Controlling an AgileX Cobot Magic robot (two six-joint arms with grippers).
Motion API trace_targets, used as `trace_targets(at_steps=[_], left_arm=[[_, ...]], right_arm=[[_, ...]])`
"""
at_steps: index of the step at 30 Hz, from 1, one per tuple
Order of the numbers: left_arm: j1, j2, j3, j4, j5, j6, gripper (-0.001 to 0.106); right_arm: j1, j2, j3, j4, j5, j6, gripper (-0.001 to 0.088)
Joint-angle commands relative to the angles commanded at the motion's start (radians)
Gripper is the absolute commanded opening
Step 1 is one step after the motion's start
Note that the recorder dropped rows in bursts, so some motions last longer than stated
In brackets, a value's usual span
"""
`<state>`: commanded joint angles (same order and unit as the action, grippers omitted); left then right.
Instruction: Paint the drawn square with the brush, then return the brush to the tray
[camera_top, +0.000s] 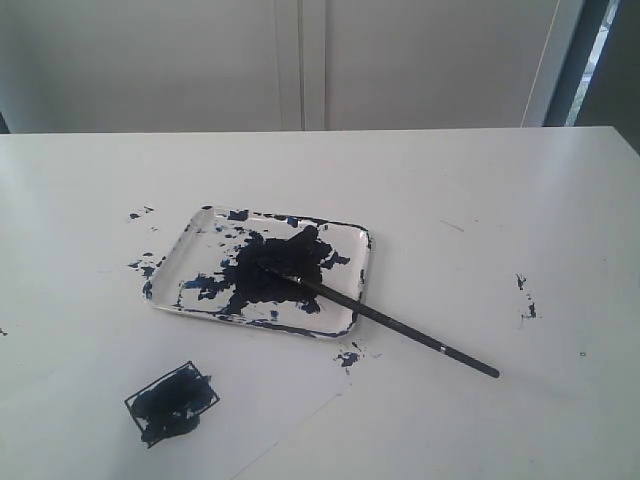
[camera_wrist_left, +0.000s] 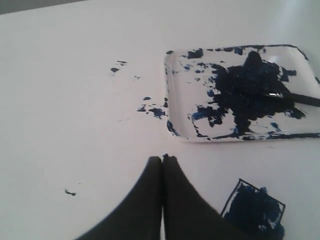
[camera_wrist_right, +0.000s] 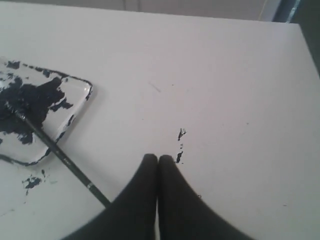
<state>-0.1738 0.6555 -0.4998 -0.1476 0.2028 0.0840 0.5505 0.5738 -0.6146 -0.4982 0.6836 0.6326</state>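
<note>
Neither arm shows in the exterior view; only the wrist views catch the pincers. The left pincer (camera_wrist_left: 162, 158) is clenched, its two dark fingers pressed tip to tip with nothing between them. The right pincer (camera_wrist_right: 158, 157) is clenched and empty in the same way. Both hover above bare worktop (camera_top: 480, 200).

The tray (camera_top: 195, 262) lies near the middle of the worktop, slightly toward its left edge. The brush (camera_top: 385, 323) lies with its head in the tray's big dark blotch, where the bristles cannot be told from the paint. Only a silver glint of the ferrule shows in the left wrist view. Its handle crosses the tray's rim and rests on the worktop, slanting toward the near right corner. A small pale mark near the handle's end is too small to read.

The drawn square (camera_top: 172, 402) sits close to the near edge, on the left, well apart from the tray. It is mostly filled with dark paint, and in the left wrist view the frame cuts off its lower part. The right wrist view shows only one end of the tray. Paint splatters (camera_top: 525, 297) dot the worktop toward the right edge.
</note>
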Motion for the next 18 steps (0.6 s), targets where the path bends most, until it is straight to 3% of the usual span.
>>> trace_targets(at_steps=[8, 18], left_arm=[[0.056, -0.067, 0.000, 0.000, 0.000, 0.002, 0.000], [0.130, -0.151, 0.000, 0.000, 0.000, 0.002, 0.000]], right_arm=[[-0.165, -0.070, 0.000, 0.000, 0.002, 0.000, 0.0000], [-0.276, -0.200, 0.000, 0.000, 0.002, 0.000, 0.0000]])
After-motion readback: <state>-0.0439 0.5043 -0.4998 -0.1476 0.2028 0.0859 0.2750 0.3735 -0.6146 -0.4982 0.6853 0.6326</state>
